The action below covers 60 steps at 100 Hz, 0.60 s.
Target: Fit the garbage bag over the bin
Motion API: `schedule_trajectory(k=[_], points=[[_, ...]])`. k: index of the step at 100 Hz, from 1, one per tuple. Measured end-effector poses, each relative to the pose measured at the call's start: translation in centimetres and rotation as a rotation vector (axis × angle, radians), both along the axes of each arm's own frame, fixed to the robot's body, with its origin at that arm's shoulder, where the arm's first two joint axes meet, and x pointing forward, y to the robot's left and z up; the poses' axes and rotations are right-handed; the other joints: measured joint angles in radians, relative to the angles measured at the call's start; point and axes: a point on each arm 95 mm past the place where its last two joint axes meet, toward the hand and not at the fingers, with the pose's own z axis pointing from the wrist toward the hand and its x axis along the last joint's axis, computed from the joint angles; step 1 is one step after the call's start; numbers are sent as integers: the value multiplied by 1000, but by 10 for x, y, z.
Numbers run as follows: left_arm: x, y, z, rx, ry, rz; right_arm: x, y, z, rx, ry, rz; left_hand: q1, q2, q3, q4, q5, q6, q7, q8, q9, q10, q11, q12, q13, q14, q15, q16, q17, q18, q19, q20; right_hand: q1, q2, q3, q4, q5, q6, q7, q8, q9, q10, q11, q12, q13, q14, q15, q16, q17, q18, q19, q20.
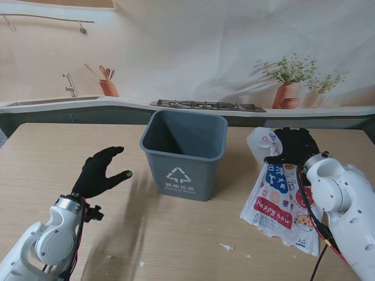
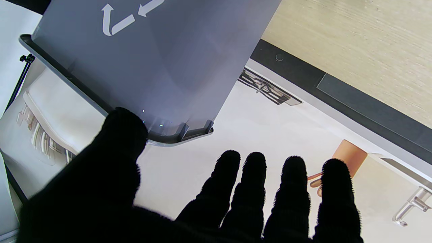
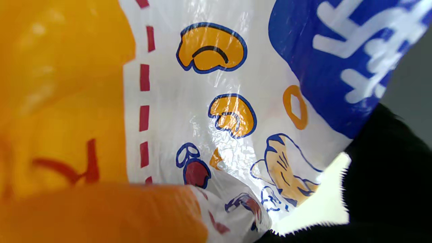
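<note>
Table: pale wood-grain top, a few white scraps at the near edge, about 5 o'clock from the bin. Behind it, a printed kitchen backdrop with sink, hob and potted plants.

Left hand, black glove: fingers spread and apart, nothing in it, hovering near the bin at its 9 o'clock. The left wrist view shows the thumb close by the bin's rim; whether they touch, cannot tell.

Right hand, black glove: fingers closing on the top of the bag, at 3 o'clock from the bin and clear of it.

Bag: thin crinkled plastic, white with blue, orange and red cartoon print; hangs with long axis vertical, lower end draped on the table.

Bin: mid-table, upright, mouth up, unlined. Grey smooth plastic, rectangular, tapering downward, white recycling mark on the near face.
</note>
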Motion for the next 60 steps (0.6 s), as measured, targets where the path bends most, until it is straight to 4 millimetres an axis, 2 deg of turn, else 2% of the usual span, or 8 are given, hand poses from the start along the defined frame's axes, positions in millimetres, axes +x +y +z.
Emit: schedule_trajectory(k=[9, 11, 14, 19, 25, 36, 43, 60], points=[[0, 0, 0, 0, 0, 1, 5, -1, -4, -12, -17, 24, 0, 0, 0, 0, 0, 0, 0, 0, 0, 0, 0, 0, 0, 0, 0, 0, 0, 0, 0, 0, 185, 0, -105, 19, 170, -85, 110, 104, 193, -32, 87, 46, 130, 2, 126, 66, 65, 19, 13, -1], [0, 0, 0, 0, 0, 1, 6, 0, -5, -15, -22, 27, 0, 0, 0, 0, 0, 0, 0, 0, 0, 0, 0, 0, 0, 0, 0, 0, 0, 0, 0, 0, 226, -1, -105, 42, 207, -109, 139, 142, 240, -45, 108, 57, 169, 3, 158, 82, 86, 26, 20, -4], [0, 0, 0, 0, 1, 2, 7, 0, -5, -19, -32, 31, 0, 0, 0, 0, 0, 0, 0, 0, 0, 0, 0, 0, 0, 0, 0, 0, 0, 0, 0, 0, 236, -49, 48, 42, 249, -145, 190, 154, 303, -61, 140, 75, 225, 3, 205, 100, 114, 38, 30, -14], [0, 0, 0, 0, 2, 2, 9, 1, -6, -21, -64, 42, 0, 0, 0, 0, 0, 0, 0, 0, 0, 0, 0, 0, 0, 0, 0, 0, 0, 0, 0, 0, 239, -154, 353, -77, 319, -227, 316, 128, 433, -76, 194, 76, 335, 3, 288, 129, 179, 52, 77, -39], [0, 0, 0, 2, 3, 3, 10, 1, -4, -26, -123, 61, 0, 0, 0, 0, 0, 0, 0, 0, 0, 0, 0, 0, 0, 0, 0, 0, 0, 0, 0, 0, 252, -208, 500, -148, 405, -299, 389, 128, 547, -80, 226, 87, 445, 2, 361, 146, 235, 64, 171, -81], [0, 0, 0, 6, 0, 5, 12, 2, 1, -19, -168, 77, 0, 0, 0, 0, 0, 0, 0, 0, 0, 0, 0, 0, 0, 0, 0, 0, 0, 0, 0, 0, 263, -244, 551, -154, 470, -347, 408, 129, 612, -81, 233, 126, 518, 1, 446, 159, 213, 72, 517, -174], [1, 0, 0, 7, -1, 8, 12, 4, 6, -10, -188, 81, 0, 0, 1, 0, 0, 1, 0, 0, 0, 0, 0, 0, 0, 0, 0, 0, 0, 0, 0, 0, 264, -245, 552, -154, 482, -349, 408, 130, 624, -81, 234, 139, 541, 1, 485, 172, 186, 72, 717, -183], [1, 0, 0, 7, 0, 11, 5, 16, 37, 4, -404, 85, 0, 0, 1, 0, 0, 3, 0, 0, 0, 0, 0, 0, 0, 0, 0, 0, 0, 0, 0, 0, 274, -242, 552, -154, 458, -349, 419, 153, 623, -79, 267, 164, 544, 1, 571, 201, 182, 63, 860, -182]])
